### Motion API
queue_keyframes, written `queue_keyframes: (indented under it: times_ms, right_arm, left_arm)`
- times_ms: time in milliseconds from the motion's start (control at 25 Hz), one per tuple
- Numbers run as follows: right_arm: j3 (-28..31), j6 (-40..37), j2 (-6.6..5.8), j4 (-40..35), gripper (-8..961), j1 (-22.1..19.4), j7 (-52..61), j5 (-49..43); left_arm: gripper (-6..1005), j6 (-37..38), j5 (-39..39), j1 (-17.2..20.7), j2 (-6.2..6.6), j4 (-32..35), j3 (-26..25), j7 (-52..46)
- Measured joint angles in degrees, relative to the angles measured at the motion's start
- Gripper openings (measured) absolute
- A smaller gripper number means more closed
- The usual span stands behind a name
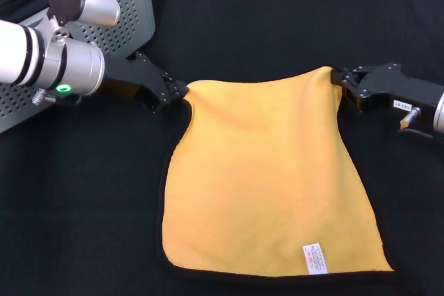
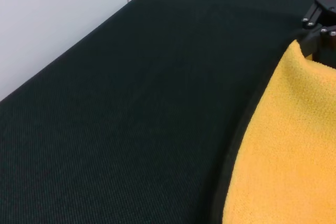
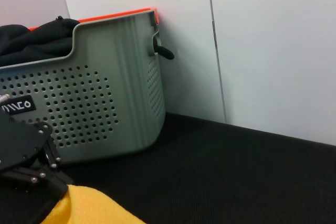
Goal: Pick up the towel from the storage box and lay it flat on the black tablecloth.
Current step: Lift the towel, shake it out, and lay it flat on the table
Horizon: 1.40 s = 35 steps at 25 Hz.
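The towel [image 1: 267,171] shows its yellow-orange face, with black edging and a white care tag [image 1: 314,258] near its front edge. Its front part lies on the black tablecloth [image 1: 277,25]. My left gripper [image 1: 182,95] is shut on the towel's far left corner. My right gripper [image 1: 338,77] is shut on the far right corner. The towel stretches between them. The left wrist view shows the towel [image 2: 283,145] and the right gripper [image 2: 320,17]. The right wrist view shows the left gripper [image 3: 31,169] and a towel corner [image 3: 89,208]. The storage box [image 1: 135,12] stands behind my left arm.
The storage box [image 3: 105,103] has a small black label [image 3: 16,106] and holds a black cloth [image 3: 31,38]. An orange edge [image 3: 105,14] shows behind the box. A white wall [image 3: 262,51] runs along the table's far side.
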Motion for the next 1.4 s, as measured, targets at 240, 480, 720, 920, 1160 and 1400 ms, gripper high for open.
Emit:
queue_keyframes:
  times_ms: [240, 480, 720, 920, 1160, 1400]
  right_arm:
    - [0.08, -0.12, -0.02, 0.03, 101, -0.52, 0.09, 0.00]
    - [0.30, 0.19, -0.21, 0.03, 104, -0.63, 0.11, 0.00]
    - [0.13, 1.41, -0.20, -0.40, 106, 0.13, 0.14, 0.01]
    - [0.03, 2.29, -0.28, -0.35, 109, 1.24, 0.15, -0.56]
    - [-0.39, 4.70, 0.05, 0.03, 111, 2.85, 0.53, -2.82]
    - [-0.61, 5.76, 0.10, 0.03, 114, 3.05, 1.12, -2.91]
  left_arm:
    - [17, -1.34, 0.00, -0.02, -0.19, 0.19, -0.05, -0.66]
    - [16, -2.26, 0.07, 0.14, -0.24, 0.32, -0.05, -1.55]
    - [17, -2.72, 0.09, 0.66, -0.22, 0.70, -0.22, -1.61]
    - [18, -3.88, 0.09, 0.78, -0.19, 0.80, -0.35, -2.04]
    - [19, -4.83, 0.09, 1.19, -0.13, 1.33, -0.42, -2.69]
    - [21, -5.38, 0.08, 1.61, -0.22, 1.45, -0.39, -2.77]
